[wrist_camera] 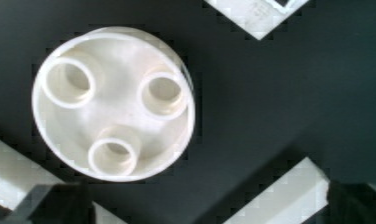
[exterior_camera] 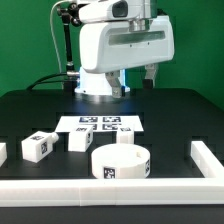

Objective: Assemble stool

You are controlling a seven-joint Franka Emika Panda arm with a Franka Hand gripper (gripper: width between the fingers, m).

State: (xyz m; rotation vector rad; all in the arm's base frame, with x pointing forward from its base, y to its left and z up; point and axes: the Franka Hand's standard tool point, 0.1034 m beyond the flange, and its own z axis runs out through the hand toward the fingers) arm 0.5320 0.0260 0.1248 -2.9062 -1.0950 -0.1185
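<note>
The seat [exterior_camera: 120, 163] is a low round ring of smooth white plastic with a black-and-white square tag on its side wall. It lies flat on the matte black table [exterior_camera: 30, 110], just in front of the marker board [exterior_camera: 100, 124] and near the front rail [exterior_camera: 100, 190]. From the wrist view, the seat [wrist_camera: 114, 105] shows a dished face with three round sockets, each with a raised rim.

To the exterior view's left of the seat stand the first leg [exterior_camera: 38, 146] and the second leg [exterior_camera: 78, 140]. Both are small, blocky, white and tagged, and they stand apart from each other. The third leg [exterior_camera: 125, 139] is partly hidden just behind the seat.

A second long white rail [exterior_camera: 205, 155] runs along the exterior view's right.

The white glossy arm [exterior_camera: 120, 45] stands over the table's far side. The fingers are clear in the exterior view, spread wide apart.
</note>
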